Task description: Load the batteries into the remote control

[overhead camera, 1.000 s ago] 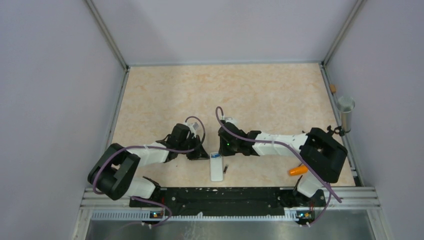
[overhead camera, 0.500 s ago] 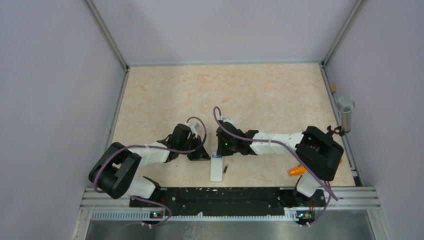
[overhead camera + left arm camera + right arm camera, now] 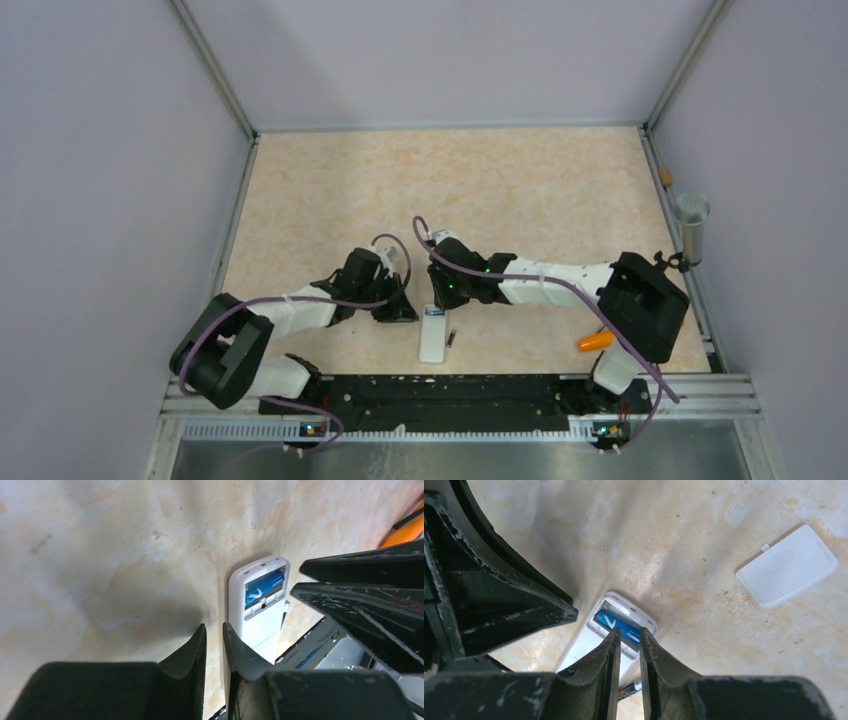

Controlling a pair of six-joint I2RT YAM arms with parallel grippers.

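The remote (image 3: 432,336) lies back-up near the middle of the near edge, with 1 blue battery (image 3: 264,584) in its bay. The left gripper (image 3: 214,627) and right gripper (image 3: 629,631) hover beside it, fingers nearly together and empty.

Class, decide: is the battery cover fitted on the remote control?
No, the cover lies apart from the remote control, whose compartment is open.

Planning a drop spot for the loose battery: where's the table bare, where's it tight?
Bare: far half of the table, up to the back wall; also the strip between dark battery and orange object. Tight: far end of the remote control, left end effector and right end effector either side.
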